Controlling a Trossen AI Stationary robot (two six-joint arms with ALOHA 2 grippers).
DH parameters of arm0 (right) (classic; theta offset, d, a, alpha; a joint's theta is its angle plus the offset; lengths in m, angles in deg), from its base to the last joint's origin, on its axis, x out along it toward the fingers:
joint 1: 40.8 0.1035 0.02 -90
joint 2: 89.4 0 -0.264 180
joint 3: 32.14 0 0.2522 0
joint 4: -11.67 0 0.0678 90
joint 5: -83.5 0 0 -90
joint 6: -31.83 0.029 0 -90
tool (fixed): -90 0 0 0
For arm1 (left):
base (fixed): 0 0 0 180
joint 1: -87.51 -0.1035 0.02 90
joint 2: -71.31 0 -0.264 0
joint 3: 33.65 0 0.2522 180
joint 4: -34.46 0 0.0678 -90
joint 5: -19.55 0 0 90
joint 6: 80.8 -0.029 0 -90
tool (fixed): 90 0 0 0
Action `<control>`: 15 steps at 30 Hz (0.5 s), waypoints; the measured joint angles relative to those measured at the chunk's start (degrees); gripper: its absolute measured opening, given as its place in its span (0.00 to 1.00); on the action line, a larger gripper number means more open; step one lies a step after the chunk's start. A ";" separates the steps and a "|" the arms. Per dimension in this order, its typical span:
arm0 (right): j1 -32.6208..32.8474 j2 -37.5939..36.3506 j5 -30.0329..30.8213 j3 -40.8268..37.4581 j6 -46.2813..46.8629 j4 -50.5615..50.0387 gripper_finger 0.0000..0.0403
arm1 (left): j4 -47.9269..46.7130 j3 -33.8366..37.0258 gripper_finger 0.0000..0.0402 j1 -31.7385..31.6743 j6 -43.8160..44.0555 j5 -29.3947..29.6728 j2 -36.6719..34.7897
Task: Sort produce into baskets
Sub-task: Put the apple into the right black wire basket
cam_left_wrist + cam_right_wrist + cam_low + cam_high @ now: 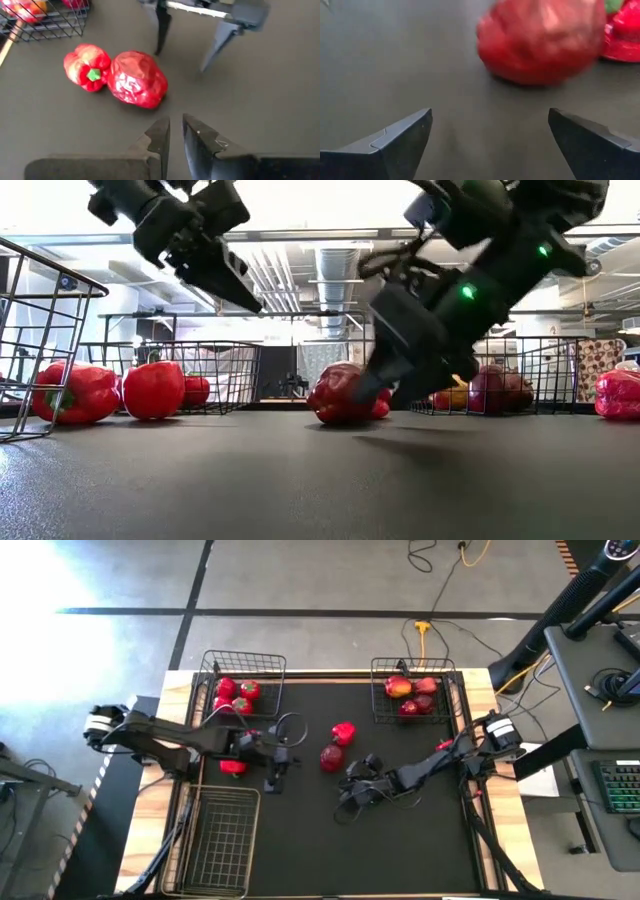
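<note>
A wooden-edged table (pixel 175 690) with a black mat (pixel 400 830) fills the overhead view, with two dark robot arms reaching in from either side. Three black wire baskets sit on it: a long basket (pixel 222 832) at the near left corner, a small basket (pixel 243 667) at the far left holding several red tomatoes or peppers (pixel 236 692), and another small basket (pixel 415 670) at the far right holding dark red and yellowish apples (pixel 410 695). The left arm's end effector (pixel 276 776) hovers over the mat left of centre, its two fingers clenched nearly together and holding nothing. The right arm's end effector (pixel 352 788) hangs low just right of centre, its fingers spread wide and released, pointed at a lumpy dark red pepper (pixel 331 757) close in front of it. A brighter red pepper (pixel 343 732) with a green top lies touching or just beside that one, on its far side. Two more red pieces lie on the mat beside the left arm, and another (pixel 443 745) near the right arm by the mat's right edge.
</note>
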 joint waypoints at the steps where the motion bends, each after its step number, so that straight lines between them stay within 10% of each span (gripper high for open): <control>1: 0.00 -0.01 -0.12 0.86 1.16 -0.04 0.97 | 2.09 1.55 0.09 0.10 0.01 -0.02 -0.47; 15: -2.28 -0.01 0.76 12.18 -5.43 -4.81 0.96 | 38.20 22.82 0.09 0.61 1.30 -5.97 2.42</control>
